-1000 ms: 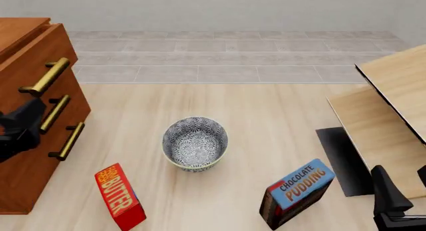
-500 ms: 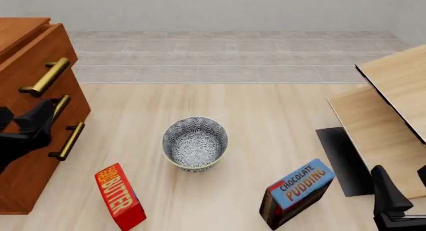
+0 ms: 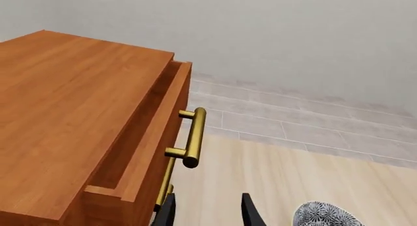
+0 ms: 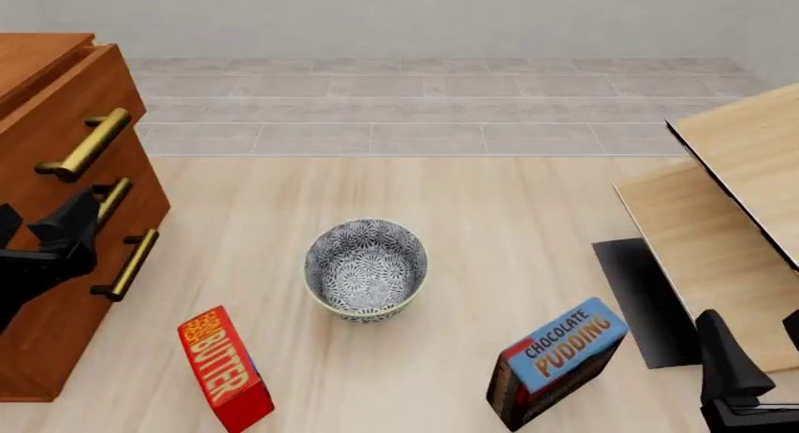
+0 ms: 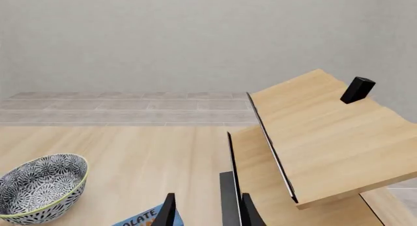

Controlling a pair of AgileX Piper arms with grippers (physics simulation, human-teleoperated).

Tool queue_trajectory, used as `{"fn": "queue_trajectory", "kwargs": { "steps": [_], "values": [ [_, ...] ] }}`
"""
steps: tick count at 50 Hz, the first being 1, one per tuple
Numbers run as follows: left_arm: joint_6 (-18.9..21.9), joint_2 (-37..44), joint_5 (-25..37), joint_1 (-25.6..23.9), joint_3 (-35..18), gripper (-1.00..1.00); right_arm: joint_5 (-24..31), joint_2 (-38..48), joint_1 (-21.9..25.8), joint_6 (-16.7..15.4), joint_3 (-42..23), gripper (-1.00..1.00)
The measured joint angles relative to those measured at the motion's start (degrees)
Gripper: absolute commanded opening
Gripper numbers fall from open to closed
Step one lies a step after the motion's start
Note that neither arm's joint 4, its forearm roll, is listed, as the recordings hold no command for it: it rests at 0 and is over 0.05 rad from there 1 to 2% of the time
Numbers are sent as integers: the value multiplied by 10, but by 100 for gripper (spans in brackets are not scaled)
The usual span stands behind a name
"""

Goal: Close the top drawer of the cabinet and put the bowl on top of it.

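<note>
The cabinet stands at the left, and its top drawer is pulled out a little, leaving a gap behind the front. The drawer's brass handle lies just ahead of my left gripper, which is open and empty. In the front view my left gripper hovers before the middle drawer front, below the top handle. The patterned bowl sits upright mid-table and also shows in the wrist views as bowl and bowl. My right gripper is open at the near right, far from the bowl.
A red butter box stands near the front left of the bowl. A chocolate pudding box stands at the front right. Pale wooden furniture with a dark base fills the right side, and a small black block sits on it.
My left gripper has shifted slightly to the right in front of the drawer fronts. The bowl, the boxes and the right arm have not moved.
</note>
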Motion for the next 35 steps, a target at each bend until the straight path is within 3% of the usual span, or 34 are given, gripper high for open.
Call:
{"fn": "queue_trajectory", "kwargs": {
  "steps": [35],
  "values": [
    [-6,40,-48,55,0,100,0,0,0,0,0,100]
  ]
}}
